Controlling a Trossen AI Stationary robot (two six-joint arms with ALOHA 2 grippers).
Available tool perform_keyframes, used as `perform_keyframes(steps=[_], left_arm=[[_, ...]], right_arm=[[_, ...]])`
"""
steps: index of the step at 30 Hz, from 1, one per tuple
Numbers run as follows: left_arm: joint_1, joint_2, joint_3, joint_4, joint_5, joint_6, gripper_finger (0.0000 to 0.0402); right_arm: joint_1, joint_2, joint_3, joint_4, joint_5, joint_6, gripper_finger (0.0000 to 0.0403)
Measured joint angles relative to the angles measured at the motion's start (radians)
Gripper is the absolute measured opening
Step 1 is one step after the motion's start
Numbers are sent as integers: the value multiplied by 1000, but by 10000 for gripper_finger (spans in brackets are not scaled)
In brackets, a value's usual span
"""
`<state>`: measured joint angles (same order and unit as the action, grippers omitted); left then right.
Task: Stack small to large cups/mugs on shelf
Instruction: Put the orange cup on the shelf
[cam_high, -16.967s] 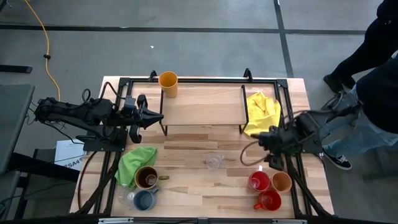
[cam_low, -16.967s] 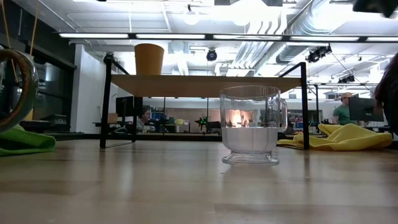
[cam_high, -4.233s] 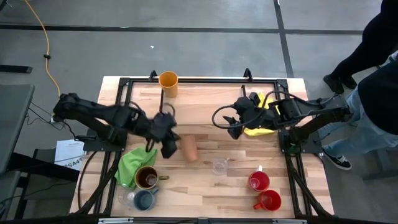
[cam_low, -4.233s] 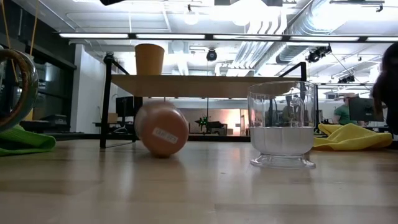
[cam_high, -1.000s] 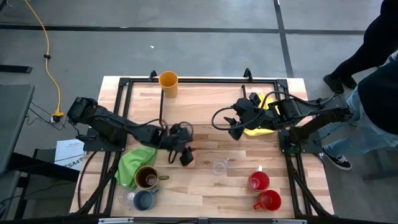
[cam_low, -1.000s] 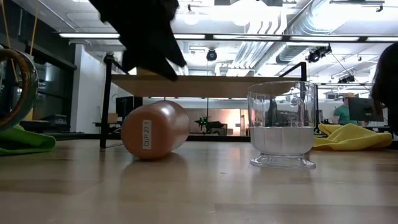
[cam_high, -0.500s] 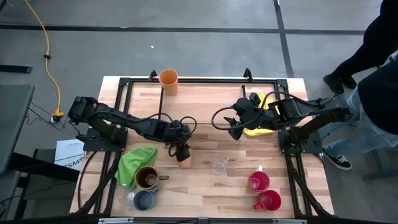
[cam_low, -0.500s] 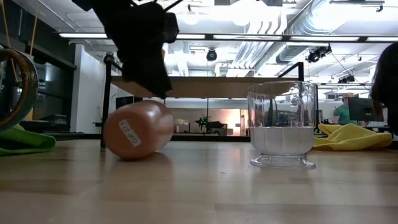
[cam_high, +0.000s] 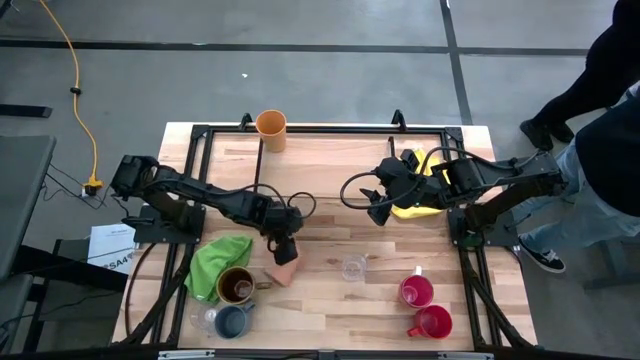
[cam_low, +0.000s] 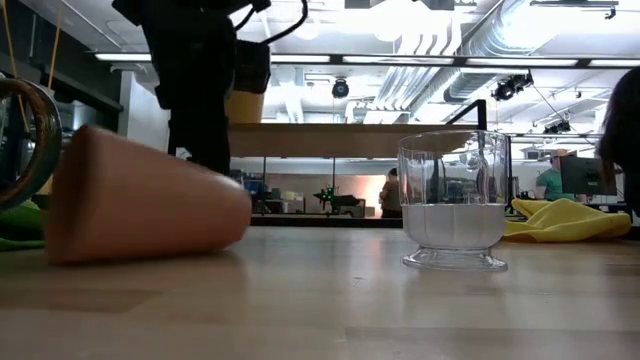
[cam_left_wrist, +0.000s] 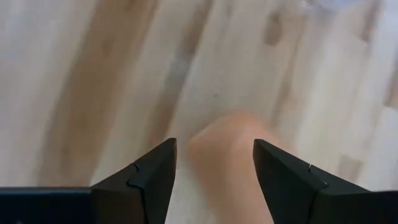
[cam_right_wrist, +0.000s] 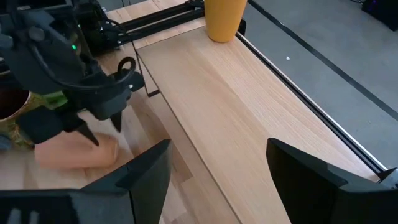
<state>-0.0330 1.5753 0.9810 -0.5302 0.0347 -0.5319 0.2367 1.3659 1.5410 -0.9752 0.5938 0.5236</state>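
Observation:
A tan cup (cam_high: 285, 271) lies on its side on the table, in front of the shelf (cam_high: 330, 170). My left gripper (cam_high: 282, 250) points steeply down over it, open, with one finger on each side of one end of the cup (cam_left_wrist: 229, 146). My right gripper (cam_high: 375, 205) hangs open above the shelf's right end and holds nothing. A yellow-orange cup (cam_high: 270, 130) stands upright on the shelf's far left corner. A clear glass (cam_high: 350, 267) stands on the table to the right of the tan cup. My left gripper has its two fingers (cam_left_wrist: 155, 177) on either side of the tan cup's rounded end (cam_left_wrist: 227, 127), coming from above at a slant. I cannot tell whether either finger touches the cup. The cup lies on its side on the table.
A green cloth (cam_high: 218, 262), a brown mug (cam_high: 237, 287) and a blue-grey mug (cam_high: 232, 320) sit near the table's front left. Two red mugs (cam_high: 415, 290) stand front right. A yellow cloth (cam_high: 420, 185) lies by the shelf's right end. A person stands beyond the table's right edge.
My left gripper has gone toward the table's near edge and a little right, and has tipped further down. The tan cup has rolled toward the near edge and turned about. Its base faced the near edge before; it now lies crosswise.

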Motion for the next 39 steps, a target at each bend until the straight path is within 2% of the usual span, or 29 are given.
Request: perform_keyframes(steps=[5, 9, 13, 17, 21, 24, 31, 33, 39], left_arm=[[-1, -58, 1, 7, -5, -62, 200], [-28, -146, 1, 3, -76, -78, 200], [-82, -209, 2, 12, -128, -76, 200], [-169, -213, 2, 6, -169, -144, 200], [-277, -157, 55, -47, -263, -215, 200], [-347, -99, 176, -131, -370, -224, 200], [-433, 121, 465, -441, -531, -262, 200], [-443, 188, 517, -500, -549, -279, 200], [-459, 348, 618, -511, -568, -285, 200]], right_arm=[[0, 0, 0, 0, 0, 0, 252], [0, 0, 0, -1, 0, 0, 252], [0, 0, 0, -1, 0, 0, 252], [0, 0, 0, 0, 0, 0, 252], [0, 0, 0, 1, 0, 0, 252], [0, 0, 0, 7, 0, 0, 252], [0, 0, 0, 8, 0, 0, 252], [0, 0, 0, 8, 0, 0, 252], [0, 0, 0, 1, 0, 0, 252]])
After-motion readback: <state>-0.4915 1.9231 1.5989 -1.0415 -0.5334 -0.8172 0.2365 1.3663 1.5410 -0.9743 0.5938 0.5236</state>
